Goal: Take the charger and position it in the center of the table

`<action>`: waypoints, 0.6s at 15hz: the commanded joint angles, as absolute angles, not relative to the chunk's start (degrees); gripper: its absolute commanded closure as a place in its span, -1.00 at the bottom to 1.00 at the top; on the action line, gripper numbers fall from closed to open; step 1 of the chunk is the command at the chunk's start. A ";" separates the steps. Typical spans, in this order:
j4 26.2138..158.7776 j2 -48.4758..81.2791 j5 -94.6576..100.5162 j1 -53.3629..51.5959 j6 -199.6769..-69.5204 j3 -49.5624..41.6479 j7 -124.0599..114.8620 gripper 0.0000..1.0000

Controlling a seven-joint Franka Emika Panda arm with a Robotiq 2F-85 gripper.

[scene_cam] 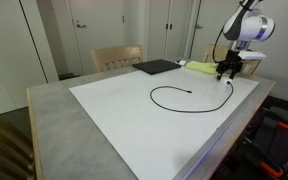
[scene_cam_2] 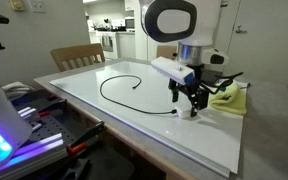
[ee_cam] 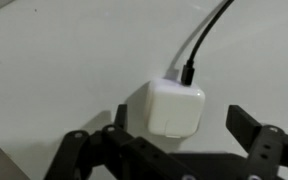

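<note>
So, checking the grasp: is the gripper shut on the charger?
No, the gripper stands open, a finger either side of the charger block.

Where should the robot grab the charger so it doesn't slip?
Grab the charger by its white block, coming straight down with one jaw on each flat side. The block lies flat and looks firm and boxy. The rest is thin and floppy and would likely slip out.

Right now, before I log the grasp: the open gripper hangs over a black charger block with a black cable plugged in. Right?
Not quite: the wrist view shows the charger block is white, not black. The rest holds: the open gripper hangs over it, and a black cable is plugged in.
</note>
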State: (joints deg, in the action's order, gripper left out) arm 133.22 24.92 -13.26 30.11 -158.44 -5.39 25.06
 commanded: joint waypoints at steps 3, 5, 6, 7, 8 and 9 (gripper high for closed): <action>132.63 26.75 -18.93 35.87 -160.42 1.41 30.80 -1.00; 132.89 26.78 -17.11 34.66 -159.92 -0.14 28.19 -1.00; 133.28 26.50 -16.42 33.97 -160.18 -0.87 27.08 -1.00; 133.35 26.38 -15.85 33.42 -160.32 -1.48 26.03 -1.00; 133.30 26.32 -15.52 33.00 -160.33 -1.93 25.11 -1.00; 133.19 26.22 -15.42 32.84 -160.14 -2.15 24.47 -1.00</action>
State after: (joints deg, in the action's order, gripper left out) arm 133.10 26.29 -16.78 34.02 -159.75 -0.82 26.88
